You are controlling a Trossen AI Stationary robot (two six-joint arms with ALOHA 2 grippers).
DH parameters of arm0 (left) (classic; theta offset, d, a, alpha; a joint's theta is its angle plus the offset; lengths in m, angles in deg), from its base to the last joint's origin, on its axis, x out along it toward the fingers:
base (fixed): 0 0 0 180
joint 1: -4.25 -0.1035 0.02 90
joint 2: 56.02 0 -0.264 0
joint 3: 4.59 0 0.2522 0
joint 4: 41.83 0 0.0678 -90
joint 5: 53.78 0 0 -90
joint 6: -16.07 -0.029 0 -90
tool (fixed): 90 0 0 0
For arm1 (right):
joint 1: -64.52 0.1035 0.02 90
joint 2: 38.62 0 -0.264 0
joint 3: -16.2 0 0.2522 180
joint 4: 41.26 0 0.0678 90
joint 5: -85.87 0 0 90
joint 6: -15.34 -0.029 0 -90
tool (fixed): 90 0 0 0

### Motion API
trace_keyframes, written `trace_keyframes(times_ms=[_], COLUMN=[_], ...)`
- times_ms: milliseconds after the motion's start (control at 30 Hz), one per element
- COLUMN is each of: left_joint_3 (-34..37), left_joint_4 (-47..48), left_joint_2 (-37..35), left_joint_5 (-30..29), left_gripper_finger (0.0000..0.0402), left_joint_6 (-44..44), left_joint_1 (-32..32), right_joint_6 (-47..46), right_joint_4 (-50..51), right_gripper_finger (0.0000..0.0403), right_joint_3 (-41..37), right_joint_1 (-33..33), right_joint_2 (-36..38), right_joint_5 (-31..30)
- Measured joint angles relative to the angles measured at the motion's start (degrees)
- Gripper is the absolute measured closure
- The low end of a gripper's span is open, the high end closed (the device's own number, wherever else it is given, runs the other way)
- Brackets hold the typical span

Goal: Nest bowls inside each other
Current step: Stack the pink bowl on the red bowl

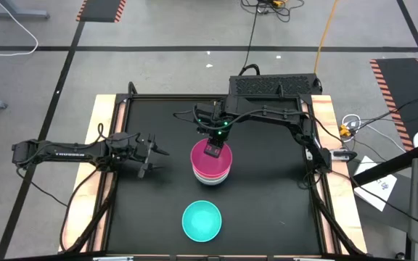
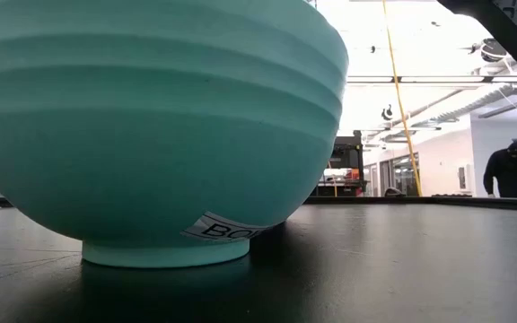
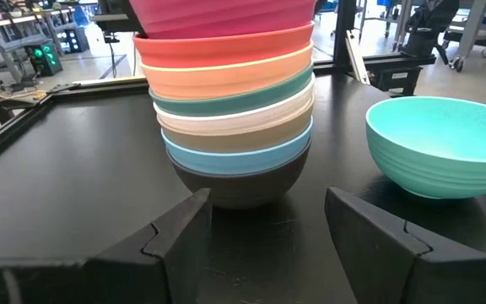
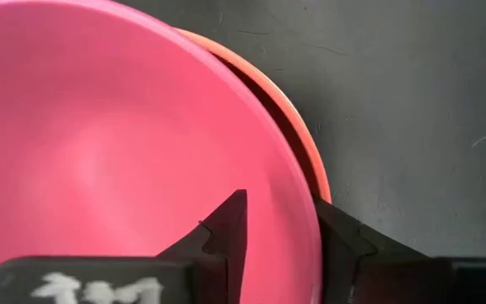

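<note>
While nested: bowls (image 1: pixel 211 164), rims upward.

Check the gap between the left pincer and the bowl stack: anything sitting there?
Nothing. The high view shows only bare black table between the left pincer and the bowl stack; the left wrist view agrees.
</note>
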Motion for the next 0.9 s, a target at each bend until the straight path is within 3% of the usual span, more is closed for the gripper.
trace_keyframes(times_ms=[300,900], left_joint_3=[0.0,0.0], left_joint_4=[0.0,0.0], left_joint_2=[0.0,0.0], left_joint_5=[0.0,0.3], left_gripper_finger=[0.0165,0.0165], left_joint_6=[0.3,1.5], left_joint_1=[0.0,0.0], right_joint_6=[-1.2,-2.3], right_joint_4=[0.4,-1.0], right_gripper_finger=[0.0296,0.0296], right_joint_3=[0.0,0.0], right_joint_1=[4.1,4.3], right_joint_2=[0.1,4.6], right_joint_5=[-9.1,-12.3])
